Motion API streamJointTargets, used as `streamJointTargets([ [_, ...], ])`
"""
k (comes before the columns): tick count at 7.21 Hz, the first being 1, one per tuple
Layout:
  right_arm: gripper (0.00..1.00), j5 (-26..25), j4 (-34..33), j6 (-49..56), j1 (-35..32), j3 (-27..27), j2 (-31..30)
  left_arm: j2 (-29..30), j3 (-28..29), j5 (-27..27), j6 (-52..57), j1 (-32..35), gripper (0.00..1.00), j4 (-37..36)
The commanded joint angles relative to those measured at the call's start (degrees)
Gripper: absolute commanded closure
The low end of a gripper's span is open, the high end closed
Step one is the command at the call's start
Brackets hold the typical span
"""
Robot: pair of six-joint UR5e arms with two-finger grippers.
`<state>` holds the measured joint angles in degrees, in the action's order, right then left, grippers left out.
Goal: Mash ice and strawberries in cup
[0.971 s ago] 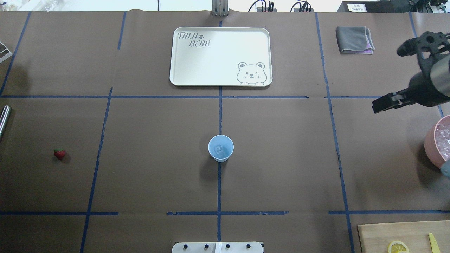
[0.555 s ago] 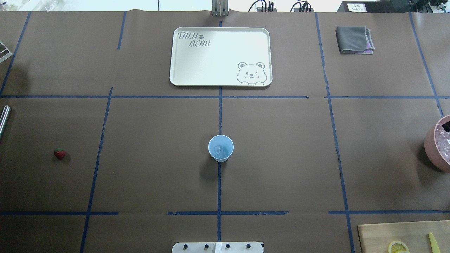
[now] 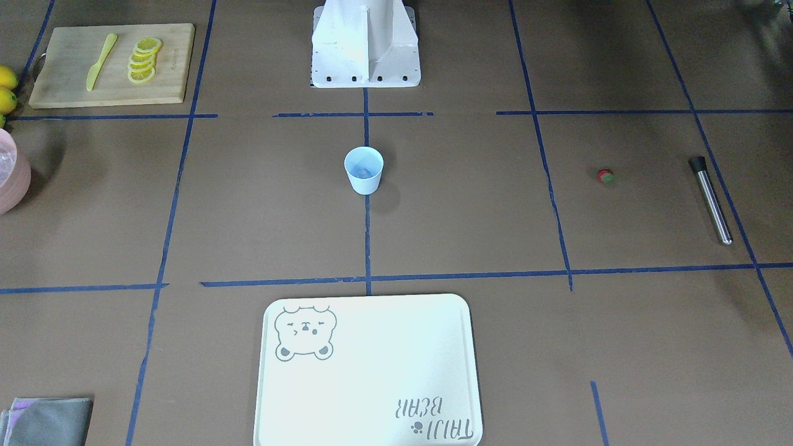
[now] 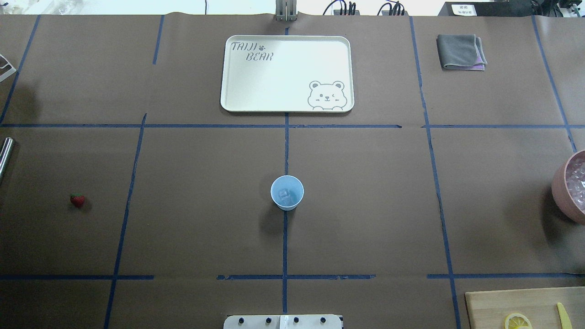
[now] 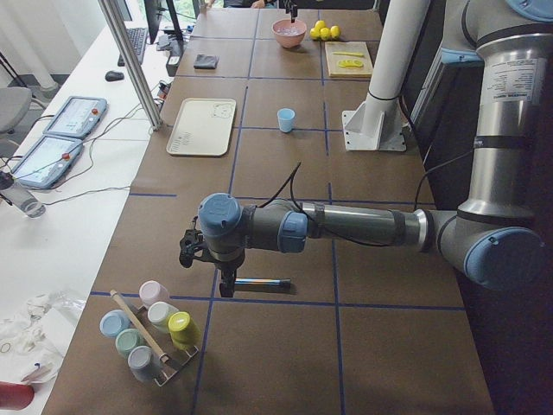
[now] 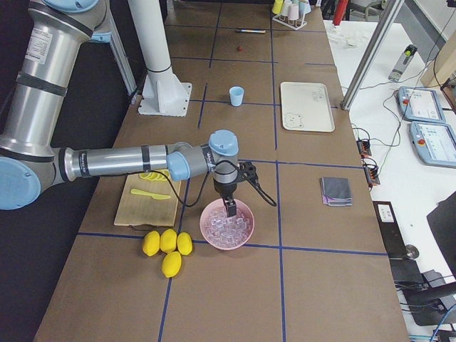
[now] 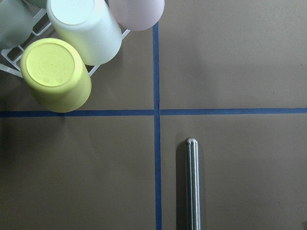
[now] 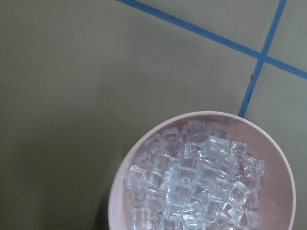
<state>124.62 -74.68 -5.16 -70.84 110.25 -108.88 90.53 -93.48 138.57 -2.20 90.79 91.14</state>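
The light-blue cup stands upright at the table's middle, with one clear ice cube in it; it also shows in the front view as the cup. A small red strawberry lies alone on the table far to the robot's left. My left gripper points down high above a steel rod, well away from the cup. Over a pink bowl of ice hangs my right gripper. Both grippers show only in side views, so I cannot tell whether they are open or shut.
The steel rod lies beside a rack of upturned coloured cups. The pink bowl holds several ice cubes. A cream tray, a grey cloth, a cutting board with lemon slices, and whole lemons sit around.
My right arm has left the overhead view past its right edge; a second ago its gripper stood beyond the pink bowl and to its left. Cup, ice and strawberry have not moved.
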Motion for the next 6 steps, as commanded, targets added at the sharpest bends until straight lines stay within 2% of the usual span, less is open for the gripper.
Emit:
streamJointTargets([
  [1,0.02,-0.1,3.2,0.4,0.1,-4.4,0.2,0.0,0.0,-0.1,0.0,0.0,0.0,0.0],
  [3,0.14,0.4,2.7,0.5,0.3,-5.1,0.1,0.0,0.0,-0.1,0.1,0.0,0.0,0.0],
  [6,0.2,0.4,2.7,0.6,3.9,-6.4,0.1,0.1,0.0,0.0,0.1,0.0,0.0,0.1],
])
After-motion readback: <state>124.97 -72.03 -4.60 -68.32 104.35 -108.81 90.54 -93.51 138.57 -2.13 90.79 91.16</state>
